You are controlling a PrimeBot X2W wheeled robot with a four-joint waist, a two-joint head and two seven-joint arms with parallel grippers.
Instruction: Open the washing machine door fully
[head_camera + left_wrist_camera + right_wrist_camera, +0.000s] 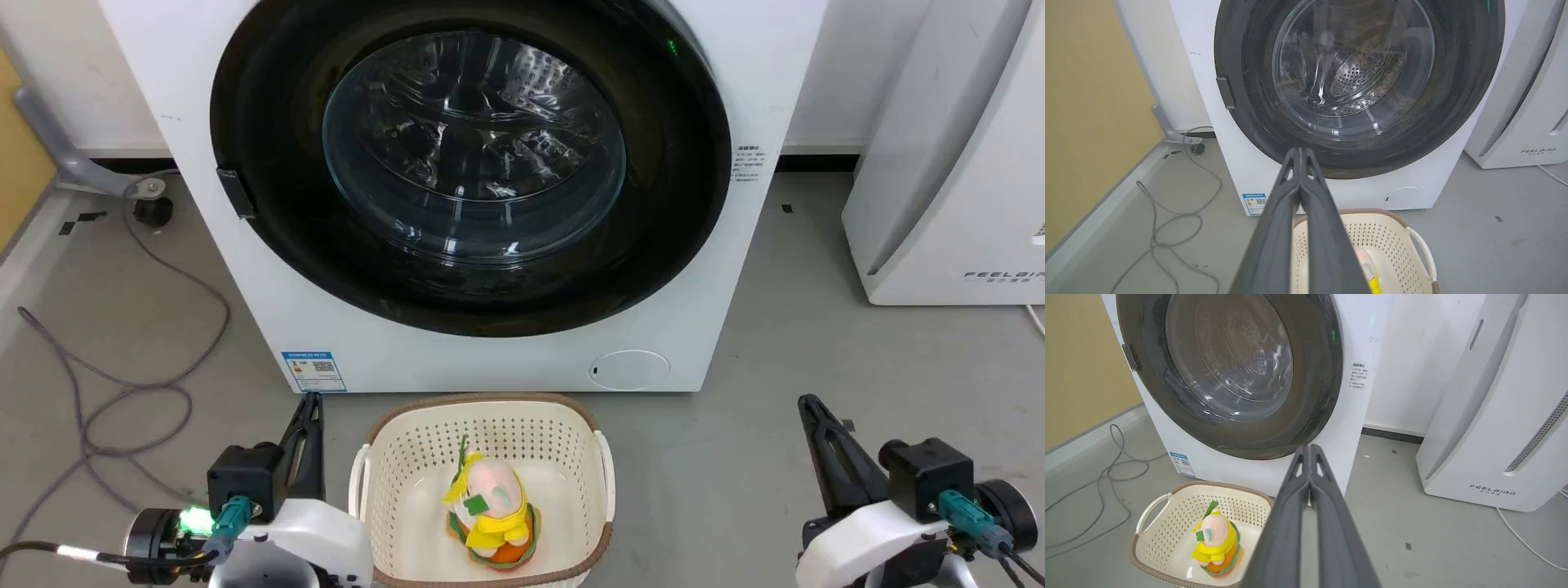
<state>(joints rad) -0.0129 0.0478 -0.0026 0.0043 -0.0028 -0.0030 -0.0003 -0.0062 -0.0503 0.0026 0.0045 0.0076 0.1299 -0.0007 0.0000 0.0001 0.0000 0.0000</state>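
The washing machine door sits shut, flush in the washing machine front. Your left gripper and right gripper are pinched closed and empty, low over the floor. A low reach may clip the basket just beside the front's bottom edge. The small tab on the door's left rim looks slippery. There is bare floor towards the white appliance.

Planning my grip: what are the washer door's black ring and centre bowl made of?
Washing machine door: black ring looks like glossy plastic, possibly coated glass: mirror-like sheen. The bowl looks like clear glass: drum visible through it.
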